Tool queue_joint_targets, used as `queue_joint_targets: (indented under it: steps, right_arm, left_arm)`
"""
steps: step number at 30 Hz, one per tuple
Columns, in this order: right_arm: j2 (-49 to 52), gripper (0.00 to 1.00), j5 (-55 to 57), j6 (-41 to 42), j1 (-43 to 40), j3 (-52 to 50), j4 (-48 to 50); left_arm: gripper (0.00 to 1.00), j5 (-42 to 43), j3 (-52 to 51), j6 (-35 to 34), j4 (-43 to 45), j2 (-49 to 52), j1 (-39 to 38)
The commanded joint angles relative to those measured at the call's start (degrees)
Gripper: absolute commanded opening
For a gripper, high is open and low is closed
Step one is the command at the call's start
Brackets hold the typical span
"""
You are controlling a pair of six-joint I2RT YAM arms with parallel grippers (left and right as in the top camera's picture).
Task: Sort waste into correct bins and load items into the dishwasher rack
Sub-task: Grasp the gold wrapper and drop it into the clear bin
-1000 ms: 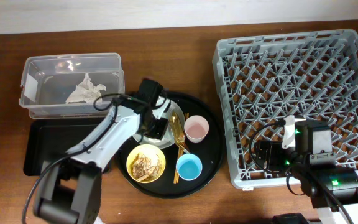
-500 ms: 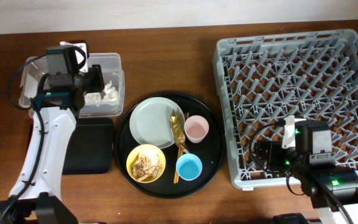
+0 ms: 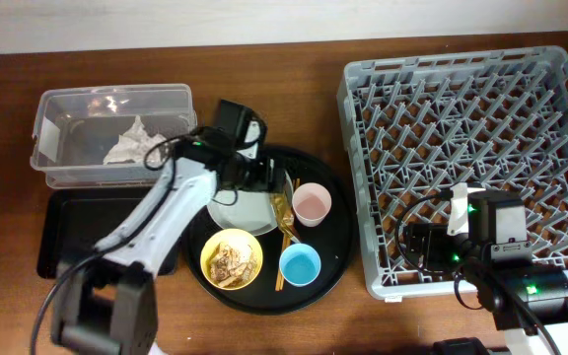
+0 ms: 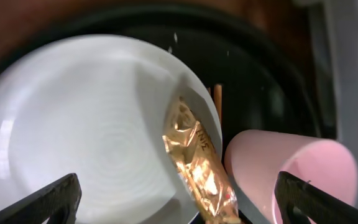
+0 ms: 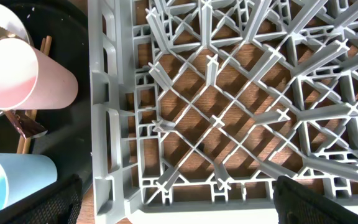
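Note:
My left gripper (image 3: 255, 183) hangs open over the pale plate (image 4: 86, 137) on the round black tray (image 3: 335, 258). Its two fingertips (image 4: 48, 199) straddle the plate's right side, with nothing held. The gold wrapper (image 4: 197, 163) lies on the plate's right rim, between the jaws and next to the pink cup (image 4: 291, 177). Chopsticks (image 3: 283, 248) lie beside the wrapper. The yellow bowl (image 3: 232, 259) holds food scraps, and the blue cup (image 3: 300, 264) stands to its right. A white paper wad (image 3: 134, 143) sits in the clear tub (image 3: 59, 113). My right gripper (image 5: 176, 200) is open over the dishwasher rack (image 3: 471, 138), at its front left corner.
The shallow black rectangular tray (image 3: 67, 237) lies in front of the clear tub, partly under my left arm. The rack's left wall (image 5: 107, 124) stands close to the round tray. In the right wrist view, the pink cup (image 5: 23, 74) and blue cup (image 5: 8, 180) show beyond that wall.
My left arm swung from the plate to the clear tub and has come back over the plate. Its jaws went from shut to open. The right arm has not moved.

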Motion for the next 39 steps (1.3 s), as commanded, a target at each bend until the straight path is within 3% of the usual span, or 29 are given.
queue_joint_targets:
  steps: [1, 3, 5, 8, 11, 12, 13, 16, 22, 25, 28, 29, 30, 32, 33, 35, 37, 39]
  right_arm:
    - [0.0, 0.99, -0.1, 0.6, 0.3, 0.7, 0.0]
    - [0.0, 0.99, -0.1, 0.6, 0.3, 0.7, 0.0]
    - [0.0, 0.99, -0.1, 0.6, 0.3, 0.7, 0.0]
    - [0.0, 0.99, -0.1, 0.6, 0.3, 0.7, 0.0]
    - [0.0, 0.99, -0.1, 0.6, 0.3, 0.7, 0.0]
    - [0.0, 0.99, -0.1, 0.6, 0.3, 0.7, 0.0]
    - [0.0, 0.99, -0.1, 0.6, 0.3, 0.7, 0.0]
    - [0.0, 0.99, -0.1, 0.6, 0.3, 0.7, 0.0]
    - [0.0, 0.99, -0.1, 0.6, 0.3, 0.7, 0.0]
    - [0.0, 0.99, -0.1, 0.6, 0.3, 0.7, 0.1]
    - [0.0, 0.99, -0.1, 0.6, 0.3, 0.7, 0.1]
    - [0.0, 0.99, -0.1, 0.6, 0.3, 0.7, 0.0]
    - [0.0, 0.99, -0.1, 0.6, 0.3, 0.7, 0.1]
    - [0.0, 0.99, -0.1, 0.6, 0.3, 0.7, 0.1]
    - [0.0, 0.99, -0.1, 0.6, 0.3, 0.7, 0.1]
    - [0.0, 0.99, -0.1, 0.6, 0.3, 0.7, 0.1]
    - [0.0, 0.99, -0.1, 0.6, 0.3, 0.7, 0.1]
    - [0.0, 0.99, -0.1, 0.6, 0.3, 0.7, 0.0]
  left_arm:
    - [0.99, 0.8, 0.3, -2.0, 1.4, 5.2, -2.9]
    - [0.92, 0.8, 0.3, -2.0, 2.4, 8.3, -4.5]
    - [0.68, 0.8, 0.3, -2.0, 2.8, 10.7, -4.8]
    - [0.52, 0.8, 0.3, -2.0, 2.8, 12.2, -4.8]
    - [0.12, 0.1, 0.3, -2.0, 3.0, 12.2, -4.7]
    - [0.02, -0.1, 0.3, -2.0, 3.0, 12.2, -4.7]
    - [0.0, -0.6, 0.4, -2.0, 2.9, 12.1, -4.5]
    - [0.0, -1.2, 0.4, -1.9, 2.7, 6.9, 0.2]
    - [0.0, -1.7, 0.9, 0.3, 9.2, -10.6, 18.4]
    - [0.02, -12.1, 0.8, 0.2, 11.3, -9.6, 24.5]
    - [0.18, -20.0, 0.8, 0.2, 15.2, -7.7, 25.3]
    - [0.29, -21.6, 0.8, 0.3, 16.5, -7.3, 25.3]
    - [0.53, -22.5, 0.8, 0.3, 18.1, -6.7, 25.3]
    - [0.72, -22.4, 0.8, 0.3, 18.4, -6.2, 25.3]
    - [0.75, -22.2, 0.8, 0.3, 18.3, -6.2, 25.3]
    - [0.72, -21.1, 0.8, 0.8, 16.6, -6.3, 25.1]
    - [0.72, -19.7, 0.8, 1.1, 9.6, -7.9, 22.7]
    - [0.74, -18.8, 0.8, 1.1, 0.2, -9.4, 15.5]
